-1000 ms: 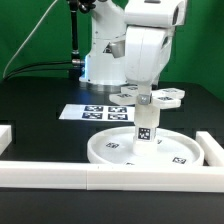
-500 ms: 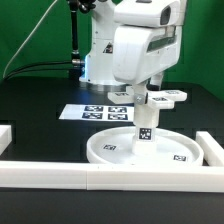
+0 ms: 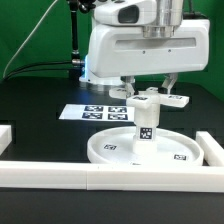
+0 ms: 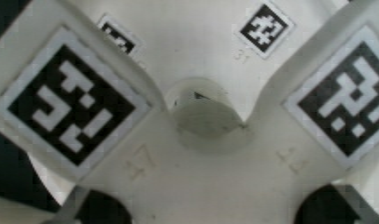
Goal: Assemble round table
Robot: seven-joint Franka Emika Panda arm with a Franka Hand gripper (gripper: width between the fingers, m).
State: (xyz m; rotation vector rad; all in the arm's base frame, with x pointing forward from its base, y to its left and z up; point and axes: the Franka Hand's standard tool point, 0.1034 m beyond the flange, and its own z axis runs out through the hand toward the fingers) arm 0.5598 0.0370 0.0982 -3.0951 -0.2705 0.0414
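The black counter [image 3: 40, 100] fills most of the exterior view, with a green backdrop behind it. The white robot arm [image 3: 140, 40] takes up the upper middle and upper right of that frame, its broad wrist housing hanging over the work. Long white border rails [image 3: 60, 177] run across the lower part of the frame, with short upright ends at the lower left and lower right.

Just above the front rail, low in the center, lies the large rimmed round disc [image 3: 110, 150], flat on the counter with small tags on its face. From its middle rises the short thick cylindrical post [image 3: 146, 122], upright, with a black-and-white tag on its side. On top of the post, right under the wrist, is the cross-shaped piece [image 3: 147, 97], lying level, its arms reaching to both left and right.

The marker board [image 3: 88, 112] lies flat on the counter left of the post and behind the disc.

The gripper [image 3: 148, 84] is down at the cross-shaped piece; its fingers [image 3: 170, 84] stand either side of the piece, but whether they press on it cannot be told. The wrist view is filled by the white cross-shaped piece [image 4: 204, 130], seen close, with large tags on its arms around a round hub.
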